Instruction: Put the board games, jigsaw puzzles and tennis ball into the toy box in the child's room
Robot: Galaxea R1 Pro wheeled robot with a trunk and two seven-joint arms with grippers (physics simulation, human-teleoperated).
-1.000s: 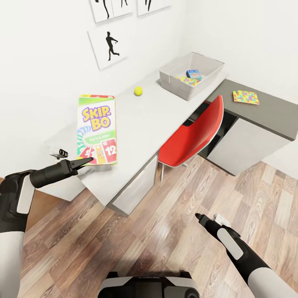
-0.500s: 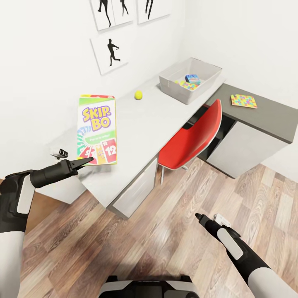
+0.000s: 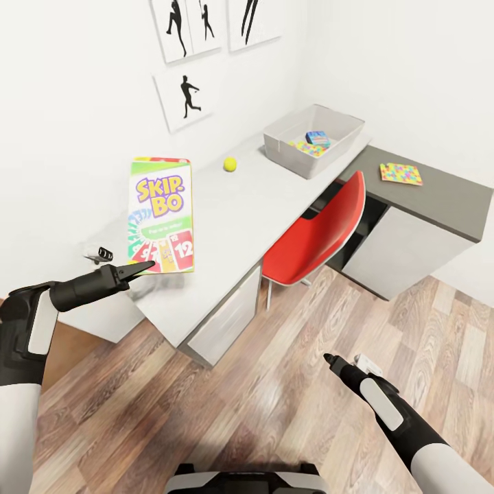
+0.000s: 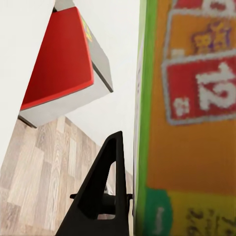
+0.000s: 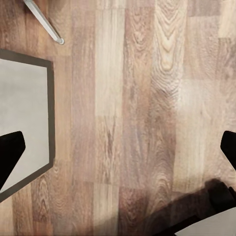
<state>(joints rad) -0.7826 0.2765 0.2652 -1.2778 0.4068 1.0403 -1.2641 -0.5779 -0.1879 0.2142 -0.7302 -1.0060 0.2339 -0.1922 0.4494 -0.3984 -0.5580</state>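
Left pincer [image 3: 143, 266]: closed on the lower edge of the Skip-Bo board game [image 3: 161, 214], which stands upright above and beyond its tips, printed face toward the head camera. In the left wrist view one dark finger [image 4: 105, 189] lies along the box's green edge [image 4: 189, 113]. The small dark-and-white object [image 3: 100, 255] just to the left of this pincer is part of the robot's own left arm.

The pale table top runs from under the left pincer away to the right. The tennis ball [image 3: 230, 164] rests on it, well beyond the held box and to its right. Farther right again stands the toy box [image 3: 313, 139], holding a small blue board game [image 3: 317, 139] on top of a multicoloured jigsaw puzzle [image 3: 300, 146]. A red chair [image 3: 315, 233] is pushed in at the desk, between the two pincers. A second jigsaw puzzle [image 3: 401, 173] lies flat on the lower dark-grey section, far right and apart from the toy box.

Right pincer [image 3: 329, 359]: over the wooden floor [image 3: 274, 384], well clear of the table. Its wrist view shows the two dark fingertips [image 5: 11, 156] far apart with bare floorboards [image 5: 132, 113] between: open, holding nothing.
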